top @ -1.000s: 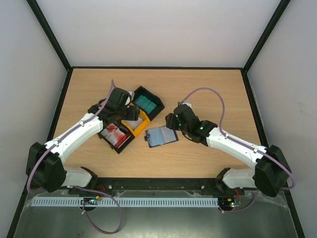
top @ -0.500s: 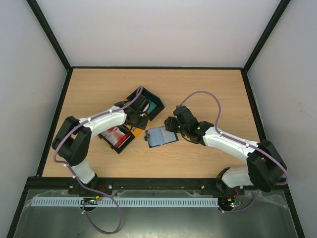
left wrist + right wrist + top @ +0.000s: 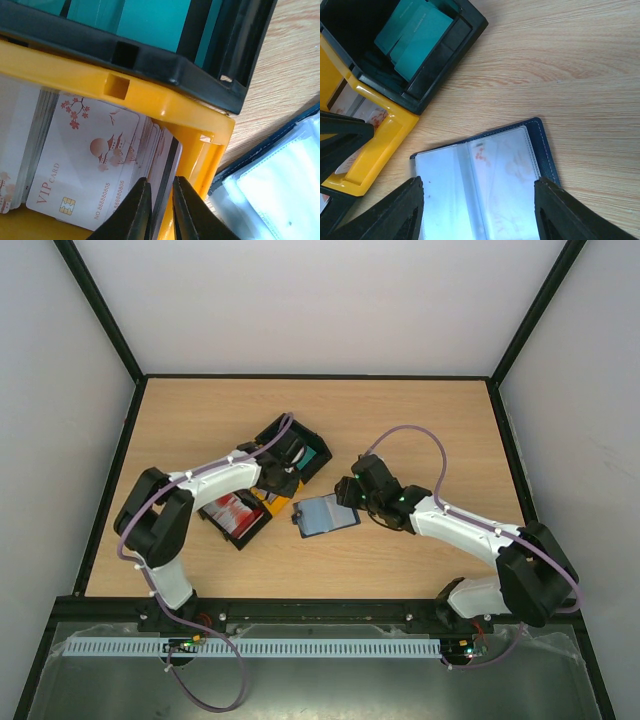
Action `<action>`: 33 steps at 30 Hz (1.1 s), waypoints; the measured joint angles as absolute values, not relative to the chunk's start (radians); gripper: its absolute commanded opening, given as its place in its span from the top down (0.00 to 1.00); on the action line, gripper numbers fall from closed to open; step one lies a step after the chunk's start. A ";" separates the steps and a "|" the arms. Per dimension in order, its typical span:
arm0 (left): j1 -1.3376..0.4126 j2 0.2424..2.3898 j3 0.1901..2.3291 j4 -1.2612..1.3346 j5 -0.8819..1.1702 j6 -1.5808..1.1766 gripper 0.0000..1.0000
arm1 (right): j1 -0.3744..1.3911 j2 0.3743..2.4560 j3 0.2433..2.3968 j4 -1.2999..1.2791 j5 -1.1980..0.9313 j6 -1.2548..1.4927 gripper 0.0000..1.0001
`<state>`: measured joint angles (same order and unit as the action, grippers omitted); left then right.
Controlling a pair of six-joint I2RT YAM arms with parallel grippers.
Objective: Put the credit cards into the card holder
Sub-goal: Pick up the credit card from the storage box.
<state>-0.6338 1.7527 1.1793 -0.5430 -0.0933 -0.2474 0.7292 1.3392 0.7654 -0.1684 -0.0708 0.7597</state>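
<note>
In the left wrist view we see the left tool point(image 3: 160, 182) narrowed to a slim gap, its two dark fingers point(image 3: 137, 210) closed on either side of the outermost card point(image 3: 166, 162). This is a whitish card with a dark stripe, standing on edge at the right end of the stack. The rest of the credit cards point(image 3: 90, 165) are white with red blossom art and "VIP card" print. They fill the yellow tray point(image 3: 150, 95) from the left edge of the frame to its centre. Just above the yellow tray is a black tray point(image 3: 200, 75) holding teal cards. From the top view the left tool point(image 3: 283, 472) sits over these trays left of centre, and a second black tray point(image 3: 235, 515) with red-and-white cards lies lower left of them. The card holder point(image 3: 325, 515) lies open on the wooden surface point(image 3: 420, 420) near the middle, just right of the trays, with its clear sleeves facing up. The right tool point(image 3: 350, 495) is at the holder's right edge with its fingers spread wide. In the right wrist view those fingers point(image 3: 395, 210) stand at the lower left and lower right, one on each side of the open card holder point(image 3: 485, 185), gripping nothing. We cannot tell whether they touch it.
</note>
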 measured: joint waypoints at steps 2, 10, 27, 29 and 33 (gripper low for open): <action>-0.634 1.760 1.180 -0.544 -0.097 -0.247 0.86 | 0.728 1.340 0.765 -0.168 -0.069 0.760 0.41; -0.634 1.775 1.182 -0.545 -0.125 -0.246 0.92 | 0.727 1.353 0.765 -0.168 -0.060 0.770 0.41; -0.633 1.517 1.254 -0.641 -0.142 -0.318 0.98 | 0.712 1.262 0.813 -0.192 -0.080 0.835 0.42; -0.633 1.439 1.283 -0.640 -0.103 -0.341 0.98 | 0.707 1.182 0.812 -0.163 -0.138 0.847 0.40; -0.633 1.289 1.314 -0.574 0.067 -0.407 0.98 | 0.707 0.992 0.805 -0.049 -0.212 0.881 0.35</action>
<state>-0.6334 1.2892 1.3136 -0.5739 0.0669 -0.4068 0.7067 0.9920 0.8047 -0.0490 -0.2119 0.8810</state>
